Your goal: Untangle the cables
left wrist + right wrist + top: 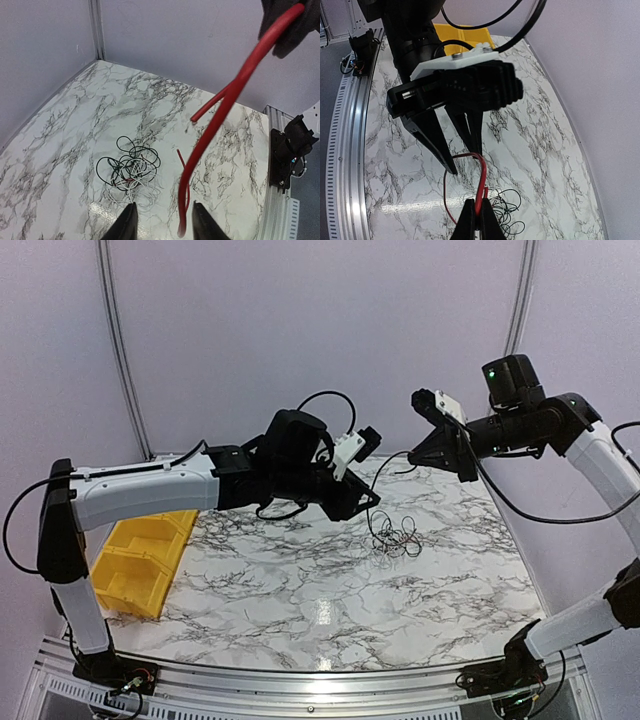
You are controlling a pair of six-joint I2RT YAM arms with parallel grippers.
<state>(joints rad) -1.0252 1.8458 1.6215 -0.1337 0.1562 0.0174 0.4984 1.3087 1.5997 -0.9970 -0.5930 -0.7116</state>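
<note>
A tangle of thin black, white and red cables [396, 538] lies on the marble table, right of centre. It also shows in the left wrist view [130, 172] and the right wrist view [507, 212]. My right gripper [414, 459] is raised above the table and shut on a red cable [481, 180]. That red cable [227, 105] hangs in a loop down between the fingers of my left gripper [162, 224], which is open and hovers above the table beside the tangle [368, 504]. The loop bends at one left finger [472, 132].
A yellow bin [140, 560] stands at the table's left edge, under the left arm. The metal rail [300, 680] runs along the near edge. Pale walls close the back and sides.
</note>
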